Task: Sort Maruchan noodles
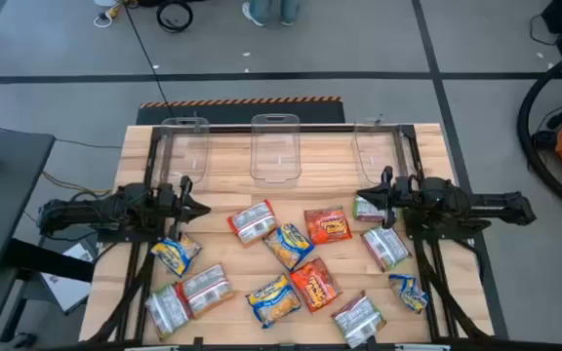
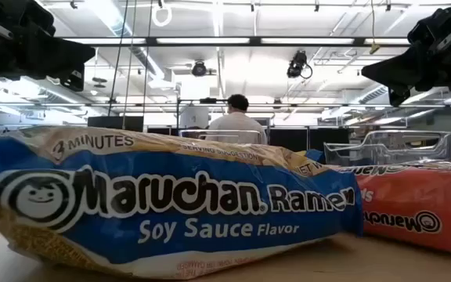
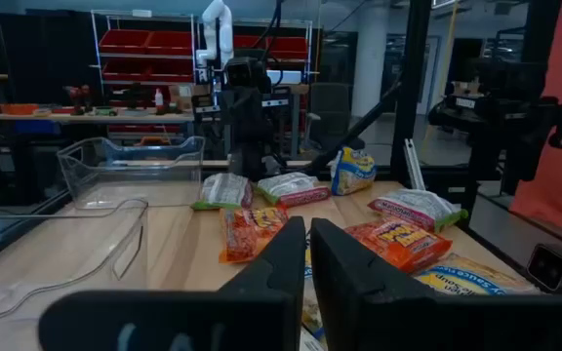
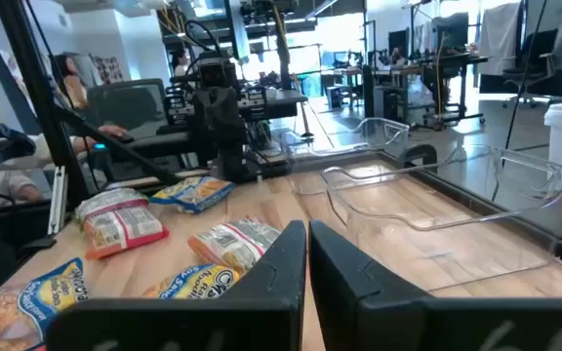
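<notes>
Several Maruchan noodle packets lie flat on the near half of the wooden table: silvery-white [image 1: 253, 221], yellow-and-blue [image 1: 289, 245], orange-red [image 1: 328, 225] and others around them. In the low view a yellow-and-blue soy sauce packet [image 2: 171, 211] fills the front, with an orange-red packet [image 2: 417, 211] beside it. My left gripper [image 1: 191, 205] [image 3: 307, 244] is shut and hovers over the table's left side, pointing right. My right gripper [image 1: 364, 198] [image 4: 307, 244] is shut and hovers at the right, pointing left, above a green-and-white packet [image 1: 367, 209]. Neither gripper holds anything.
Three clear plastic bins [image 1: 185, 146] [image 1: 275, 148] [image 1: 374, 146] stand in a row along the table's far edge, with bare wood between them and the packets. A dark frame rail [image 1: 291, 128] runs along the far edge. A person [image 2: 237, 117] sits beyond the table.
</notes>
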